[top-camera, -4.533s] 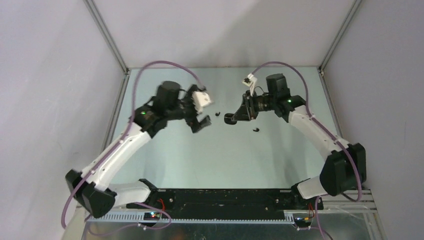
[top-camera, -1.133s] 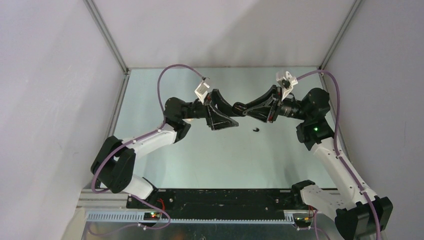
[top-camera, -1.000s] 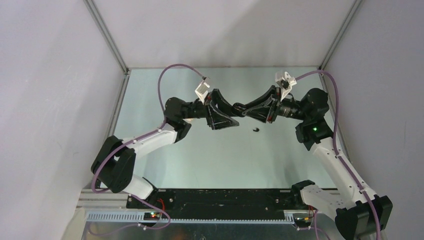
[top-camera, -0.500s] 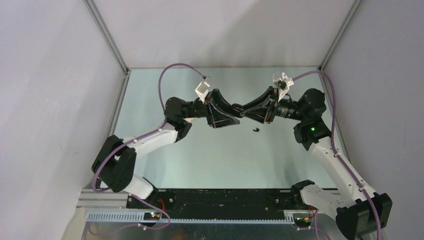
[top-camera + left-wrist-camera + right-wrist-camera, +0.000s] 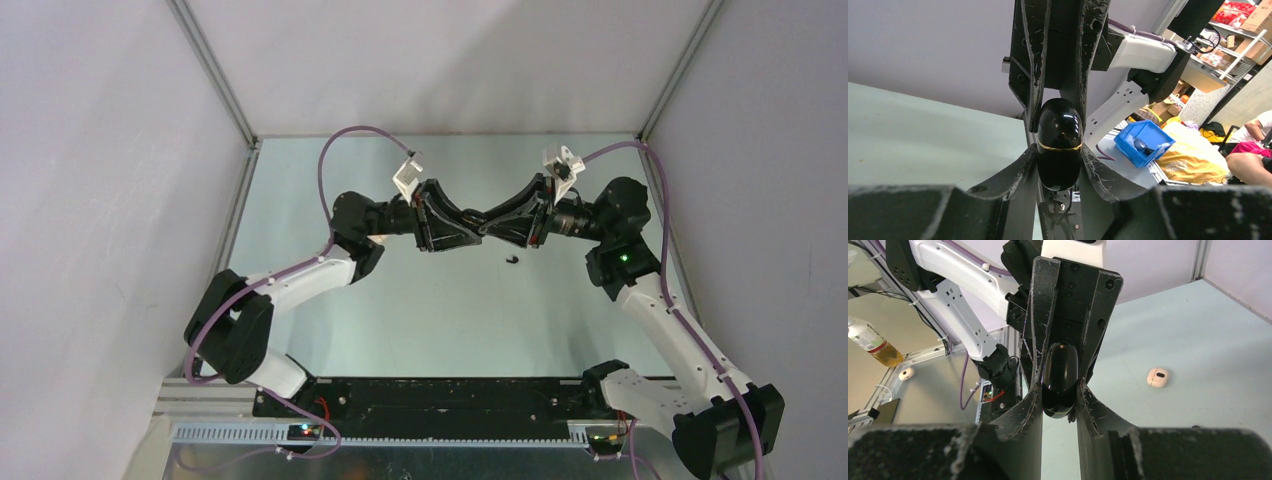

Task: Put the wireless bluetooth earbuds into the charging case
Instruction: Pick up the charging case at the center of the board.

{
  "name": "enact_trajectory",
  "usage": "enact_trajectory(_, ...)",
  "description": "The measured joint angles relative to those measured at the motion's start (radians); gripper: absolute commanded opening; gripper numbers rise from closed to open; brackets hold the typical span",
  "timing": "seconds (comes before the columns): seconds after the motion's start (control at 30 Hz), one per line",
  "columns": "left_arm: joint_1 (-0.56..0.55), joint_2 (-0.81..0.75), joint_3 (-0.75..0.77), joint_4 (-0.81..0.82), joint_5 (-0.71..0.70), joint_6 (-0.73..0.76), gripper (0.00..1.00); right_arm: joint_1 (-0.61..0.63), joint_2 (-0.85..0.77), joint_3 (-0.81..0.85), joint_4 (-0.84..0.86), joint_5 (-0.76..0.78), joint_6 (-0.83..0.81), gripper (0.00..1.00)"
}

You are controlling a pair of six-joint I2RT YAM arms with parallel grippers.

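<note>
A glossy black charging case (image 5: 1059,145) with a thin gold band hangs in the air between both grippers, lid closed. My left gripper (image 5: 1059,151) presses its fingers against the case's lower half. My right gripper (image 5: 1060,389) is shut on the same case (image 5: 1060,377) from the opposite end. From above, the two grippers meet tip to tip over the middle of the table, left gripper (image 5: 474,222) and right gripper (image 5: 491,221). One small black earbud (image 5: 512,260) lies on the table just in front of them.
A small cream-white rounded case (image 5: 1158,377) with a dark oval spot lies on the green table (image 5: 420,310) in the right wrist view. White walls enclose the table on three sides. A blue bin (image 5: 1143,142) sits outside the cell.
The left gripper's jaws have narrowed onto the black case that the right gripper was holding. Both arms have shifted slightly; the earbud on the table has not moved.
</note>
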Motion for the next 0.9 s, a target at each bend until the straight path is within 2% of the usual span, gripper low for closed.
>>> enact_trajectory(0.3,0.0,0.002,0.01,-0.022,0.004,0.008,0.25,0.005,0.002,0.0,-0.002,0.002,-0.016,0.24)
enact_trajectory(0.47,0.001,0.004,0.01,-0.024,0.005,0.01,0.09,0.006,0.003,0.0,-0.005,0.002,-0.029,0.27)
enact_trajectory(0.53,0.001,0.004,0.01,-0.024,0.006,0.01,0.06,0.006,0.003,0.0,-0.008,0.003,-0.033,0.37)
enact_trajectory(0.63,0.001,0.004,0.013,-0.04,0.013,0.023,0.04,0.006,0.002,0.0,-0.012,0.001,-0.043,0.62)
enact_trajectory(0.67,-0.001,0.004,0.018,-0.055,0.027,0.037,0.04,0.006,0.003,0.0,-0.013,0.001,-0.046,0.66)
enact_trajectory(0.77,-0.007,0.001,0.035,-0.145,0.063,0.122,0.01,-0.003,0.002,-0.003,-0.012,0.0,-0.05,0.87)
enact_trajectory(0.9,-0.007,-0.021,0.069,-0.457,0.09,0.394,0.01,-0.033,-0.006,-0.004,-0.011,-0.01,-0.047,0.97)
